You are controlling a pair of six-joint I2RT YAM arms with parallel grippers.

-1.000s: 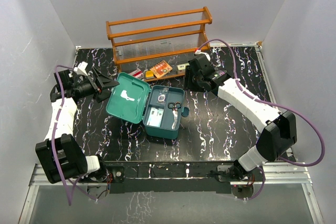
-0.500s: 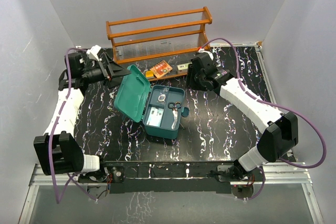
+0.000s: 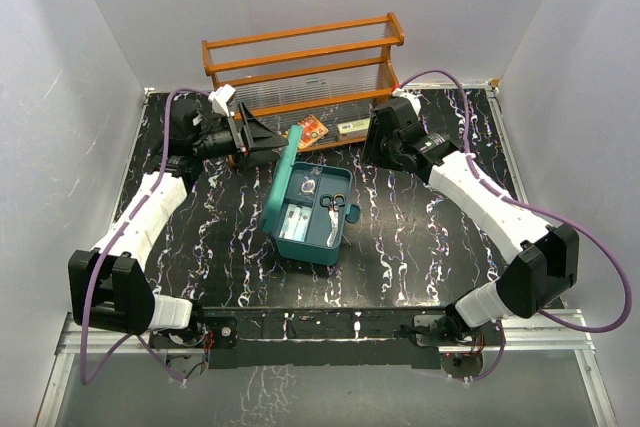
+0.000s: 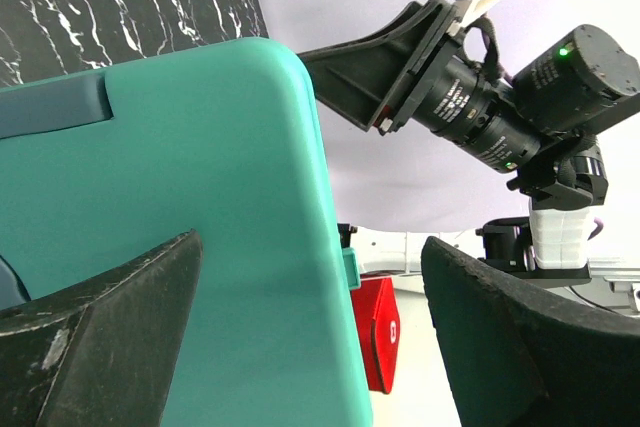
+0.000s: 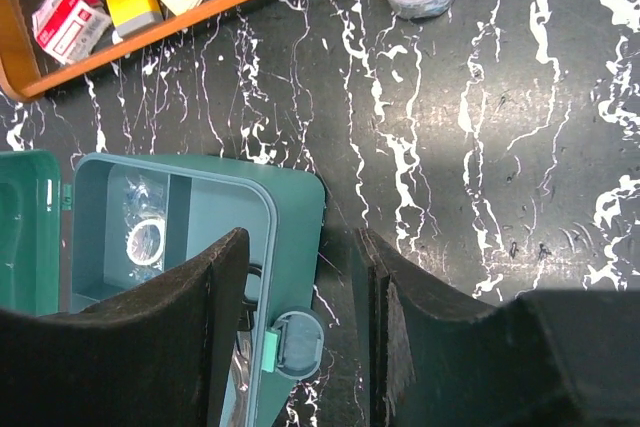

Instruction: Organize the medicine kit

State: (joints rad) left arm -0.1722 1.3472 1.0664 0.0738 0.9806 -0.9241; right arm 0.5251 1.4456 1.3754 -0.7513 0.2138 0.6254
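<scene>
Two risks stand out. The lid [image 3: 284, 169] stands almost upright and is only leaned on by the left hand [image 3: 272, 139], whose fingers are spread wide and grasp nothing. A push placed too high or off-centre could let the lid slide off the fingertips and drop back open. It could also shove the whole medicine kit [image 3: 312, 215] across the tabletop [image 3: 420, 237], since nothing braces it. The right hand [image 3: 383, 145] hovers part-open and empty, with the kit's back right corner and latch [image 5: 297, 344] near its fingers. Scissors [image 3: 335, 202] lying among the contents could, I judge, keep the lid from seating. The kit is a teal-green plastic box with rounded corners. The smooth back of its lid sits right in front of the left hand's fingers, with the open compartments beyond.
</scene>
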